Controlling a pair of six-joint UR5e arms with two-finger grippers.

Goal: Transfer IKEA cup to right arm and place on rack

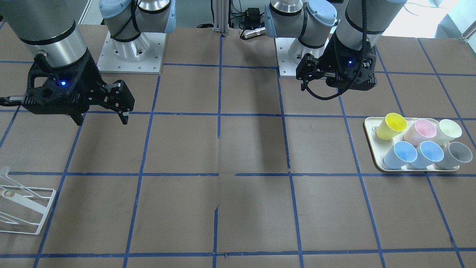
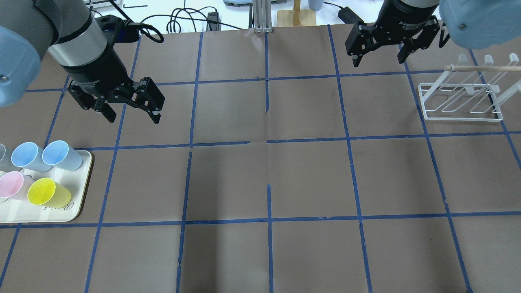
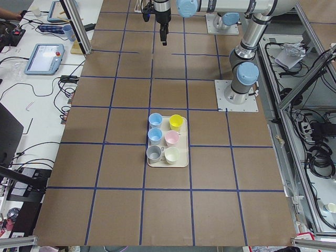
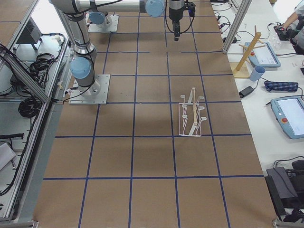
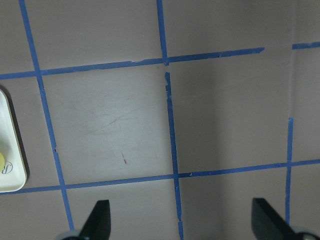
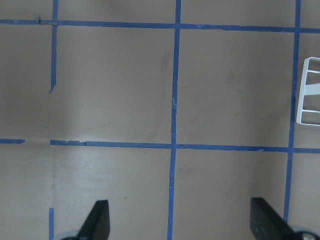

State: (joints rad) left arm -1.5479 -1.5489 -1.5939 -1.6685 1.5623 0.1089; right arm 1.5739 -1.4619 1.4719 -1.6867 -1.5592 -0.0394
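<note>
The lemon-yellow IKEA cup (image 1: pixel 391 125) stands on the cream tray (image 1: pixel 372 149) among several other cups. It also shows in the overhead view (image 2: pixel 47 193) and the exterior left view (image 3: pixel 176 122). My left gripper (image 2: pixel 133 119) hangs open and empty above the table, beyond the tray and apart from the cups; its wrist view (image 5: pixel 182 220) shows bare table and the tray's edge (image 5: pixel 10 150). My right gripper (image 2: pixel 378 61) is open and empty, to the left of the white wire rack (image 2: pixel 462 101). It also shows in the front view (image 1: pixel 101 120). The rack (image 4: pixel 191 118) holds no cup.
Two blue cups (image 2: pixel 61 154), a pink cup (image 2: pixel 10 185), a cream cup (image 1: pixel 450 129) and a grey cup (image 1: pixel 459 153) share the tray. The brown table has blue tape grid lines. A wooden stand (image 4: pixel 247 52) is off the table's far side.
</note>
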